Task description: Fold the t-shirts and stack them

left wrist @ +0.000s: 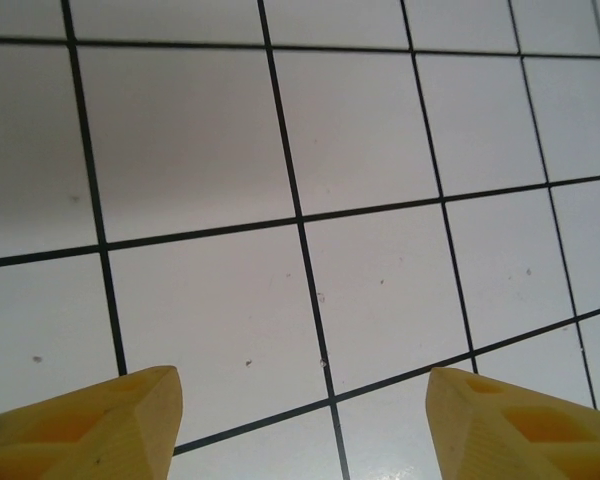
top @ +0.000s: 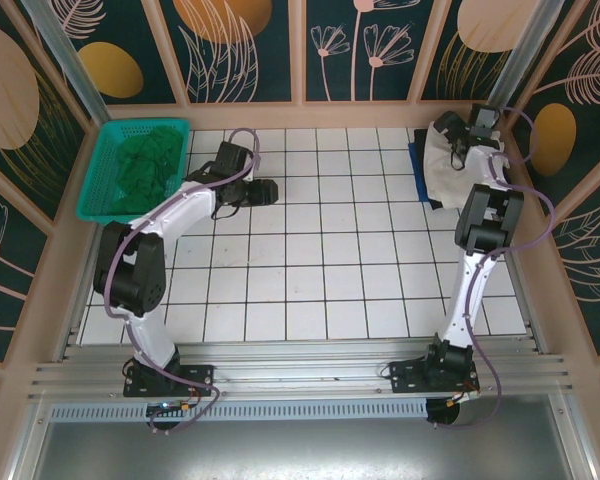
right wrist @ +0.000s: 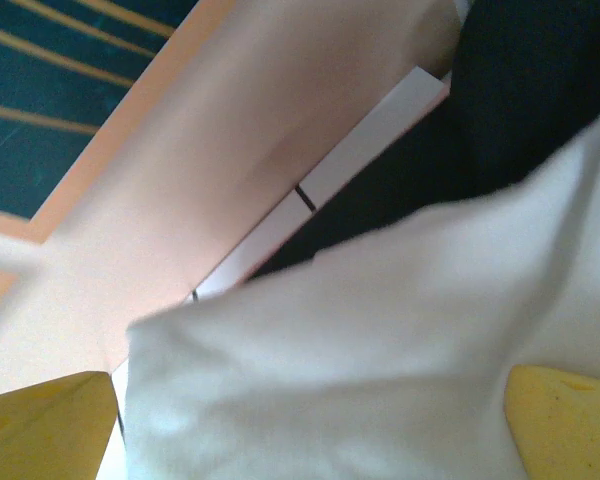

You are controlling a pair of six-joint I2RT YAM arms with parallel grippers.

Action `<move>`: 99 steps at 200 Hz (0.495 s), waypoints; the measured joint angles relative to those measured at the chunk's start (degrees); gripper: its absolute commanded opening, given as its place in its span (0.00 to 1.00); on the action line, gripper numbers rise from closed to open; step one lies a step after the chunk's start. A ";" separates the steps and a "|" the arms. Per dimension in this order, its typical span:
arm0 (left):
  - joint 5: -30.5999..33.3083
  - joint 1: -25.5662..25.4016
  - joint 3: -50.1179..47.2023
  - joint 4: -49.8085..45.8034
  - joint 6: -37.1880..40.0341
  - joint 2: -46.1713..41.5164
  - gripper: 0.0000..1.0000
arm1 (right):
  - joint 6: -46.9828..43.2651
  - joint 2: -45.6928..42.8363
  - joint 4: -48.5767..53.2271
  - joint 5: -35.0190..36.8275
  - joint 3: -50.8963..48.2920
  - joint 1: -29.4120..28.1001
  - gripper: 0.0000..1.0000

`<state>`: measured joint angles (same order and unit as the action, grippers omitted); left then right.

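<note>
At the near edge the two arm bases are bolted side by side, and the white tiled table (top: 330, 270) runs away from them. The left wrist camera looks down at bare tiles with dark grout lines; the left gripper (left wrist: 300, 425) has its yellow fingers (left wrist: 110, 425) spread wide, with nothing between them. From overhead, that same gripper hovers over the left-centre of the table, just beside the teal mesh basket (top: 93, 168) at the far left corner.

The dark green t-shirt (top: 145, 165) lies crumpled in the basket, a loose heap filling most of it (seen in the overhead view).

At the far right corner, by the wall (right wrist: 230, 130), the cream-white t-shirt (top: 445, 175) lies on top of a darker garment whose edge pokes out on its left side. The right wrist camera gives the detail the overhead misses: the black t-shirt (right wrist: 540, 90) lies under the cream-white one and shows beyond its edge, with a sliver of tile past that. The cream-white cloth looks smooth and softly blurred, its edge running in an uneven curve. The right gripper (right wrist: 305, 425) has its jaws parted wide, the white cloth filling the gap between the two yellow fingertips; whether they touch it I cannot tell.
</note>
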<state>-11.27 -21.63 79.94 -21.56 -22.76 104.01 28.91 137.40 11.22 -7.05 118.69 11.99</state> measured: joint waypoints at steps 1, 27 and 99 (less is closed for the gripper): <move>0.02 0.00 -0.04 0.02 0.00 -0.13 0.68 | -0.15 -0.61 -0.24 0.13 -0.70 0.00 0.99; 0.74 0.00 -2.10 1.64 -0.63 -4.39 0.75 | -3.50 -8.94 -3.80 1.38 -10.60 -0.31 0.99; 6.43 0.00 -14.03 9.75 -2.60 -17.46 0.99 | -15.52 -28.89 -18.40 5.20 -41.27 -2.08 0.99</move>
<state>-4.84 -21.63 65.91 -11.81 -25.36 86.54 13.39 108.51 -7.18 -1.85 77.43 9.91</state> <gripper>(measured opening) 0.985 0.990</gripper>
